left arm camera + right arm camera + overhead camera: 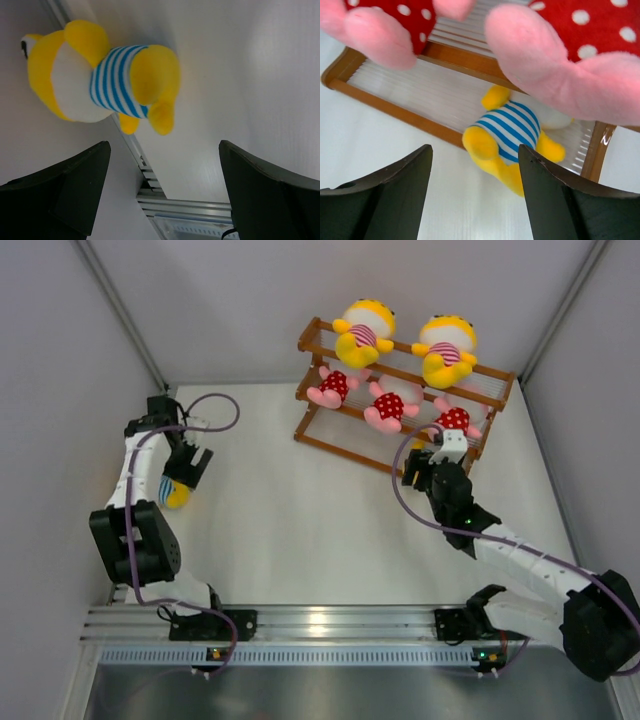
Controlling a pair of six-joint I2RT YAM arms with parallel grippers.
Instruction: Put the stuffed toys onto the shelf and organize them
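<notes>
Plush like the blue-striped doll (100,80) by the left wall (60,390) we judge light, soft and squashy, best pinched across its striped belly; the left gripper (188,468) hangs over it, fingers spread wide, empty. The right gripper (432,462) is spread too, pinching nothing, facing another striped doll (507,130) on the lowest tier of the shelf (335,448), under 3 pink dolls (388,405) and 2 yellow dolls (362,335). The white table (300,530) looks smooth and roomy, walled on 3 sides

Pink doll (580,75), head off-frame.
</notes>
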